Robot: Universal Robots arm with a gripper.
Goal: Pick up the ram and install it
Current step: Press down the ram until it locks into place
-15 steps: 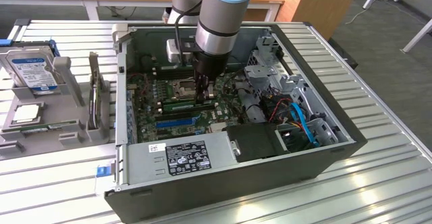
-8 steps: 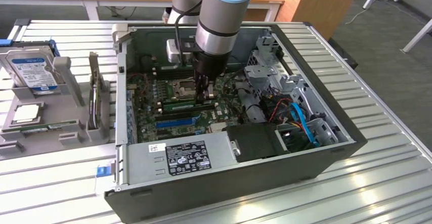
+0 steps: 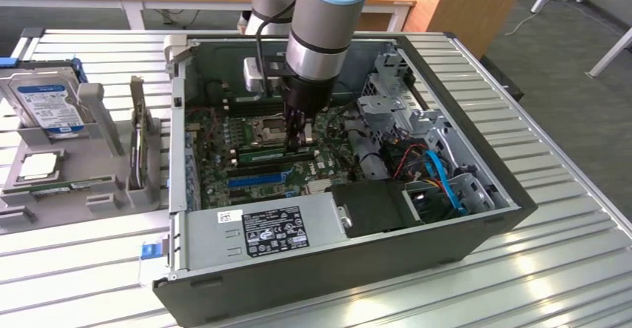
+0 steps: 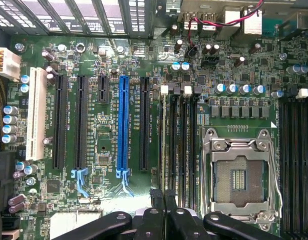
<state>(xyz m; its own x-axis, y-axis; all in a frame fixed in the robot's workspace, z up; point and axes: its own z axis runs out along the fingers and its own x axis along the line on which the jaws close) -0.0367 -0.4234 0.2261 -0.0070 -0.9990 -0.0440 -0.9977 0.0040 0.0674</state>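
The ram (image 3: 262,151), a thin green stick, lies along a memory slot on the motherboard (image 3: 222,139) inside the open computer case. My gripper (image 3: 300,143) reaches down into the case and stands over the end of the ram nearest the processor socket (image 3: 269,127). In the wrist view the two black fingertips (image 4: 157,197) are close together, with the edge of the ram running in between them, right above the black memory slots (image 4: 186,145) beside the empty socket (image 4: 239,177). Whether the tips touch the ram I cannot tell.
The case walls (image 3: 177,121) surround the board, with the power supply (image 3: 271,228) at the near side and drive cages and cables (image 3: 425,165) on the exterior view's right. A grey holder (image 3: 103,121) outside holds a hard drive (image 3: 44,102) and an upright expansion card (image 3: 138,139).
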